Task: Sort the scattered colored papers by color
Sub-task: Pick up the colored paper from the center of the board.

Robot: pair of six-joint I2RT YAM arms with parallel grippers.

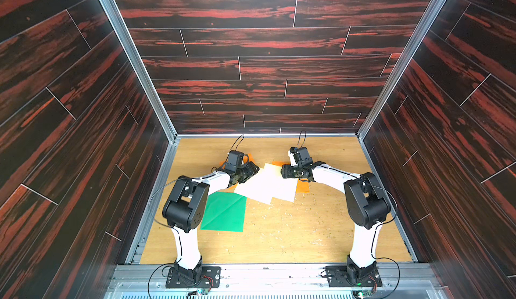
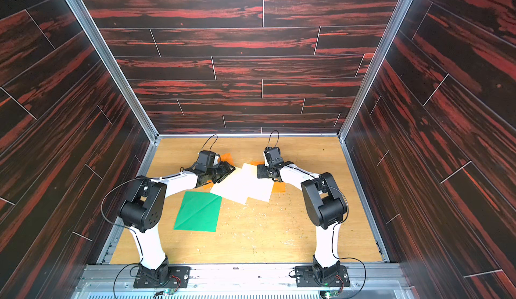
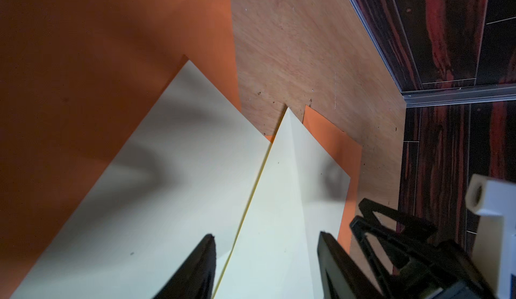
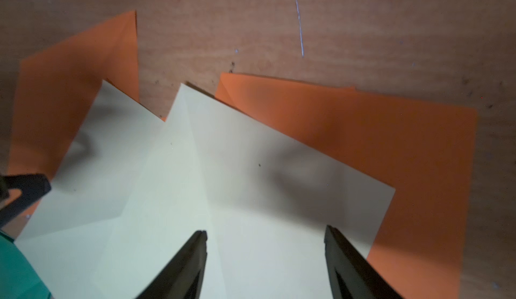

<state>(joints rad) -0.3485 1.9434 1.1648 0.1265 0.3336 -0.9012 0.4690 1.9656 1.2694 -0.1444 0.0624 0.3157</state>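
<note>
Wrist views show left claw (image 3: 266,234) and right claw (image 4: 265,230) open over overlapping cream papers (image 4: 251,172), far centre; sheets seem light, floppy, slippery: pinch a free corner.

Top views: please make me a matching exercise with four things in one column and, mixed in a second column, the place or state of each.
1 green paper
2 cream papers
3 orange papers
4 right gripper

A partly under cream sheets
B jaws apart over cream
C overlapping one another, centrally
D beside the left arm, diagonally creased

Pairs: 1-D, 2-C, 3-A, 4-B
</note>
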